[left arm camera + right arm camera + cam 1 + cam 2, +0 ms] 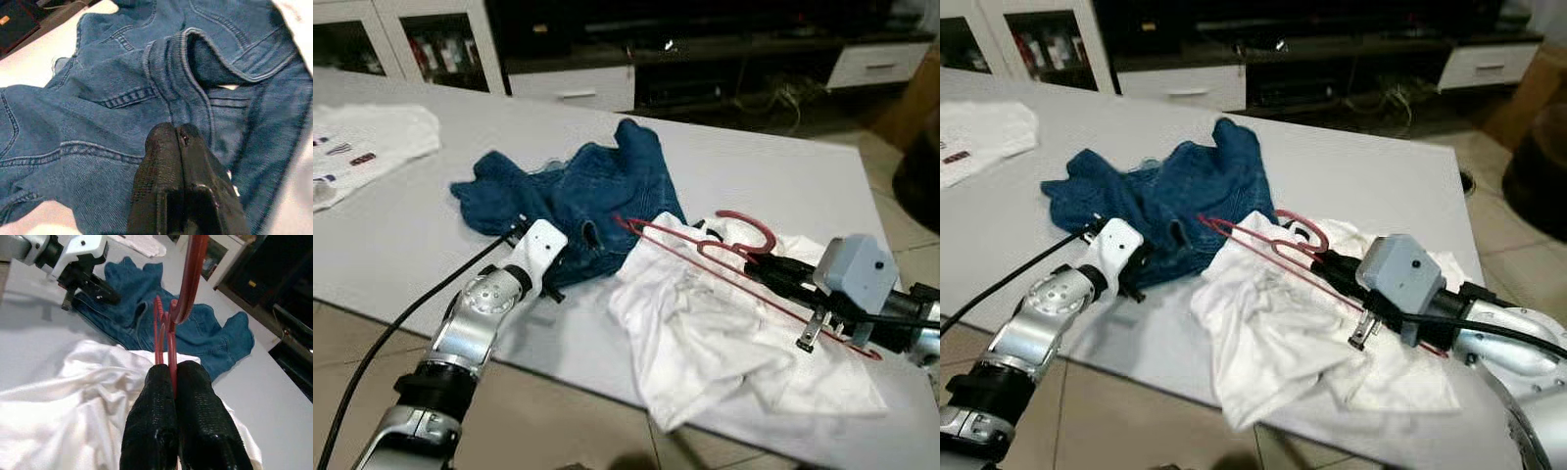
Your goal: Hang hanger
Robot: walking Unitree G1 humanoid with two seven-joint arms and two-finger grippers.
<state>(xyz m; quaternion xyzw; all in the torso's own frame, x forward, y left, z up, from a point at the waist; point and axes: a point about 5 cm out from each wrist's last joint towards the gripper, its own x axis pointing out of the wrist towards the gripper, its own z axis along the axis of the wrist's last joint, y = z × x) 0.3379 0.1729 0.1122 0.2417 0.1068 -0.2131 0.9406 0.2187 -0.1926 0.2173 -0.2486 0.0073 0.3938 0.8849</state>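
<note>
Nearest the camera, the right hand (1332,262) is clenched on the red hanger (705,257), pinching its wire close under the hook. From that grip the hanger's long axis runs diagonally over the white shirt (724,343) on the desk (411,235), one end reaching toward the blue jeans (578,191), the other passing back under the right wrist. Its hook curls up and away from the robot. Left hand (177,138), fingers pressed together and grasping nothing, rests on the jeans, clearly farther from the hanger, so I judge the lift falls to the right arm.
</note>
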